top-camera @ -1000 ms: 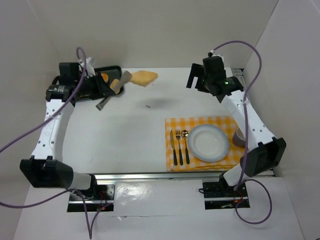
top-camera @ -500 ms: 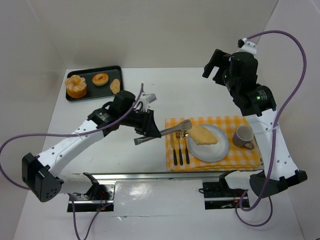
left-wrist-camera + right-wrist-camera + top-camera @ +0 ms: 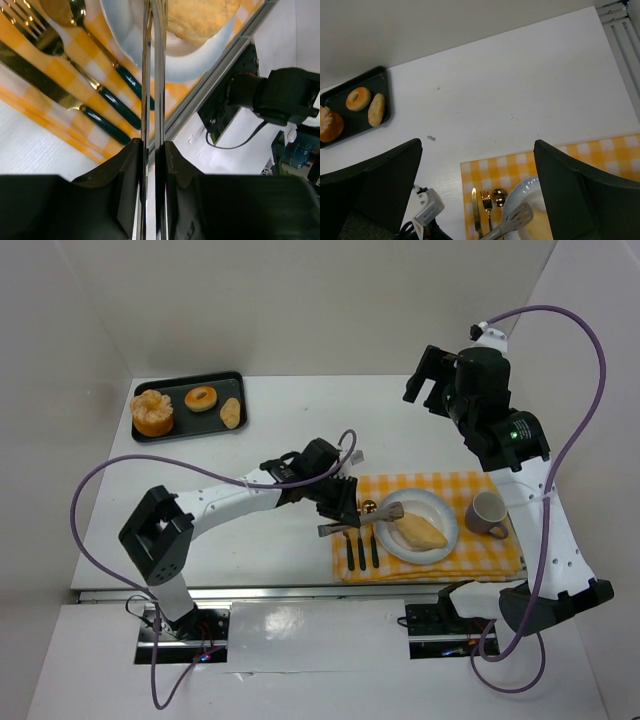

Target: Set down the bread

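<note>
The bread (image 3: 421, 532), a golden flat piece, lies on the white plate (image 3: 442, 508) on the checked placemat. In the left wrist view the bread (image 3: 200, 17) shows at the top, on the plate (image 3: 195, 70). My left gripper (image 3: 343, 514) is shut on metal tongs (image 3: 372, 518) whose slotted tip hovers over the plate's left side, beside the bread. In that wrist view my left gripper (image 3: 152, 146) presses the tongs' two arms (image 3: 159, 75) close together. My right gripper (image 3: 428, 380) hangs open high above the table's far right, holding nothing; its wrist view shows the gripper (image 3: 477, 145) empty.
A knife, fork and spoon (image 3: 360, 532) lie on the yellow placemat (image 3: 440, 485) left of the plate. A cup (image 3: 487, 512) stands to the plate's right. A black tray (image 3: 225, 377) with a doughnut, a bun and a small roll sits at the far left.
My left arm carried the bread in the tongs from the tray to the plate. The bread now lies on the plate, and the tongs sit a little left of it.
</note>
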Robot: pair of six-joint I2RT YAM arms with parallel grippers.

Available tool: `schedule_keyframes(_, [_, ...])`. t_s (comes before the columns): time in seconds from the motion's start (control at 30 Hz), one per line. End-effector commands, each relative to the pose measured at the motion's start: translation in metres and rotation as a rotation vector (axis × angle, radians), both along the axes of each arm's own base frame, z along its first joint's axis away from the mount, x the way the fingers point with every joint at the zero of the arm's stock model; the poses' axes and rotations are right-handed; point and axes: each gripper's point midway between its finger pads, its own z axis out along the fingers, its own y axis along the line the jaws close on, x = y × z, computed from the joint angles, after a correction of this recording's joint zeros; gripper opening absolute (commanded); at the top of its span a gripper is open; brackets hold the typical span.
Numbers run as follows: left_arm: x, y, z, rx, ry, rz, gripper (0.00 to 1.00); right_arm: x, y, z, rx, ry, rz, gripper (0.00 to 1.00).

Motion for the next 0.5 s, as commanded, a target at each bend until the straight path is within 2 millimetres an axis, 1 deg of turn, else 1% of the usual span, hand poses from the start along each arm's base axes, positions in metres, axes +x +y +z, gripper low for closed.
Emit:
schedule_keyframes(0.0, [0.014,-0.023,0.042,-0.086,-0.1,-0.021,0.19,-0.002,-0.005,0.0,-0.014,0.001,-0.012,1.0])
schedule_keyframes(0.03, [0.011,-0.024,0.044,-0.073,-0.107,-0.032,0.36,-0.001,-0.004,-0.002,-0.014,0.001,-0.012,1.0])
schedule_keyframes(0.07, [0.009,-0.022,0.042,-0.062,-0.098,-0.032,0.42,-0.001,-0.004,-0.002,-0.014,0.001,-0.012,1.0])
schedule_keyframes(0.13, [0.013,-0.02,0.061,-0.074,-0.144,-0.018,0.54,0.003,-0.003,-0.003,-0.014,0.001,-0.012,1.0])
schedule_keyframes(0.17, [0.012,-0.017,0.063,-0.071,-0.151,-0.025,0.57,0.003,-0.003,-0.003,-0.014,0.001,-0.012,1.0])
schedule_keyframes(0.2, [0.008,-0.016,0.069,-0.064,-0.156,-0.024,0.57,0.003,-0.003,-0.003,-0.014,0.001,-0.012,1.0])
schedule_keyframes(0.23, [0.01,-0.014,0.069,-0.05,-0.17,-0.02,0.58,0.003,-0.003,-0.003,-0.014,0.001,-0.012,1.0])
schedule_keyframes(0.27, [0.009,-0.013,0.079,-0.06,-0.179,-0.019,0.61,0.006,-0.002,-0.004,-0.013,0.0,-0.012,1.0])
schedule_keyframes(0.3, [0.009,-0.009,0.077,-0.033,-0.177,-0.018,0.61,0.006,-0.002,-0.004,-0.013,0.0,-0.012,1.0])
schedule_keyframes(0.33, [0.011,-0.008,0.082,-0.026,-0.196,-0.015,0.61,0.006,-0.002,-0.004,-0.013,0.0,-0.012,1.0])
schedule_keyframes(0.37, [0.009,-0.005,0.084,-0.025,-0.195,-0.015,0.61,0.009,0.001,-0.007,-0.013,0.009,-0.004,1.0])
schedule_keyframes(0.4, [0.01,-0.003,0.085,-0.011,-0.199,-0.015,0.61,0.01,0.001,-0.005,-0.01,0.001,-0.004,1.0])
schedule_keyframes(0.43, [0.015,0.001,0.088,-0.011,-0.211,0.004,0.62,0.01,0.001,-0.005,-0.01,0.001,-0.004,1.0])
schedule_keyframes(0.47, [0.013,0.003,0.092,-0.013,-0.214,0.005,0.62,0.01,0.003,-0.005,-0.007,0.002,0.005,1.0])
